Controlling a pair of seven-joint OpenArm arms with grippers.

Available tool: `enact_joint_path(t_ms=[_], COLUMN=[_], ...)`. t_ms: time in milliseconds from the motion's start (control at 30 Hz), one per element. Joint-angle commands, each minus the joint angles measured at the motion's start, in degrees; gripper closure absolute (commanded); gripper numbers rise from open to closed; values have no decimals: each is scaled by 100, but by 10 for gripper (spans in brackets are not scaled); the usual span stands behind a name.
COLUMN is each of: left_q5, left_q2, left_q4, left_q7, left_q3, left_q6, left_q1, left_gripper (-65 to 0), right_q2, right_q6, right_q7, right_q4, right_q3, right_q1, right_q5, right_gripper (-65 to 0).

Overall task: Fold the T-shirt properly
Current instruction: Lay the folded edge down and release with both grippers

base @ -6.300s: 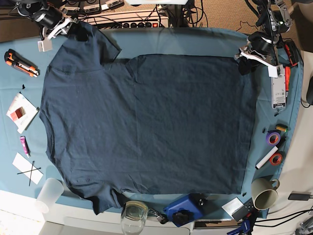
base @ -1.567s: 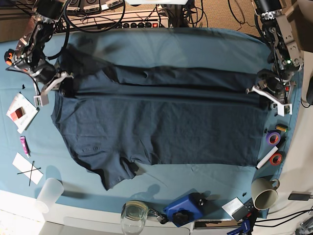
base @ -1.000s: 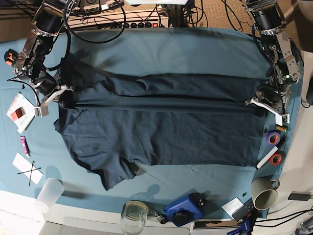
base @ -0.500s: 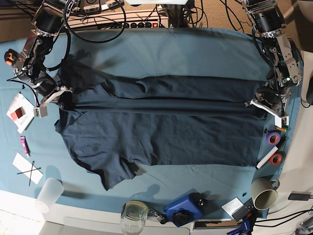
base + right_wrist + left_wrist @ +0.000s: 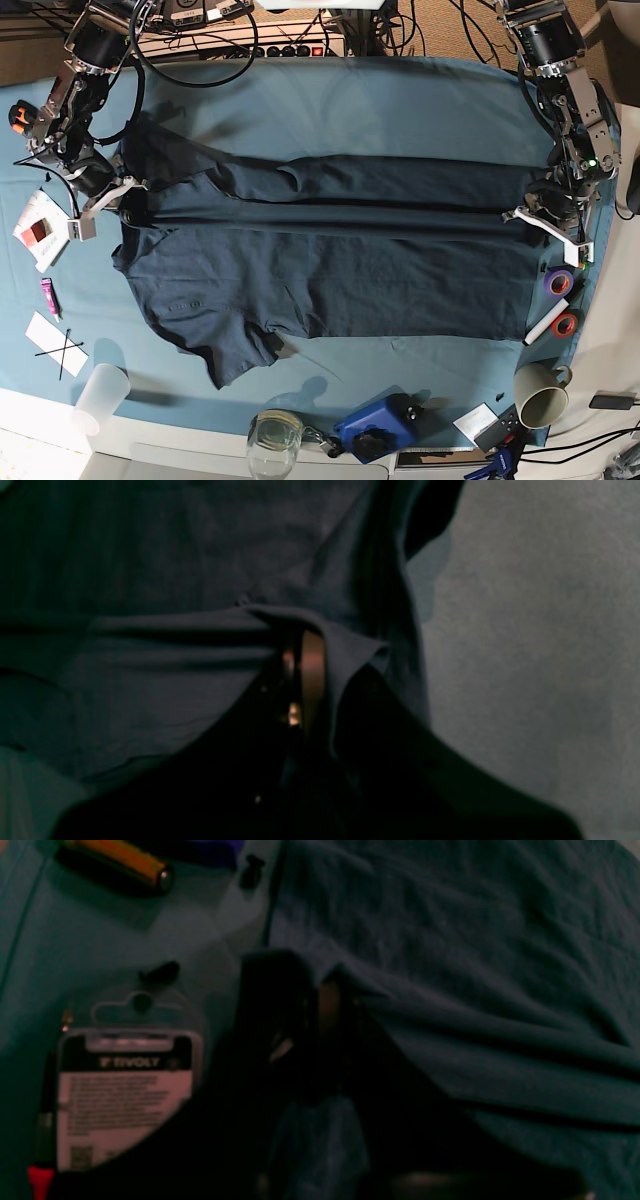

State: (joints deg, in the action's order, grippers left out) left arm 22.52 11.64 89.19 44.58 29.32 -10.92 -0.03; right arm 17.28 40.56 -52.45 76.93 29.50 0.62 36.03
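The desk (image 5: 330, 85) carries the T-shirt (image 5: 330, 270) across its middle, collar end toward the left edge, hem toward the right edge, over a teal cloth.

Step in hand, as judged: the first lengthwise fold. The far long side of the garment is doubled toward the near edge, forming a band (image 5: 380, 185) that runs almost the full length of the body.

Right gripper (image 5: 128, 193), near the left edge of the desk: jaws closed on a pinch of fabric at the shoulder end of the fold; the right wrist view shows cloth draped over both sides of the fingertip (image 5: 310, 675). Left gripper (image 5: 528, 208), near the right edge: jaws appear closed on the hem end, with fabric peaked around the tips in the left wrist view, though that view is dark and the contact is not sharp.

Next move, as judged: release both ends together where they are; uneven release could skew the crease.

Condition of the T-shirt: dark navy, plain, lightly creased. The near sleeve (image 5: 235, 355) lies unfolded toward the near-left corner. The folded band shows ripples near the left end.

A blister pack (image 5: 125, 1090) lies just beside the hem.
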Motion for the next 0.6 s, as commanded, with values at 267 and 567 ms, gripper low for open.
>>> enact_joint_path(t_ms=[267,567], left_q5=[168,96], left_q2=[254,315], left_q4=[105,-227], left_q7=[-260,-612], left_q3=[44,-85], left_q6=[33,39], left_q1=[-210,-378], left_gripper=[0,0], right_q2=[162,162], right_q6=[-56,-56], right_q7=[505,533], right_q4=[107,105], right_q3=[61,59], right_q1=[146,162], right_q5=[15,-267], right_gripper=[0,0])
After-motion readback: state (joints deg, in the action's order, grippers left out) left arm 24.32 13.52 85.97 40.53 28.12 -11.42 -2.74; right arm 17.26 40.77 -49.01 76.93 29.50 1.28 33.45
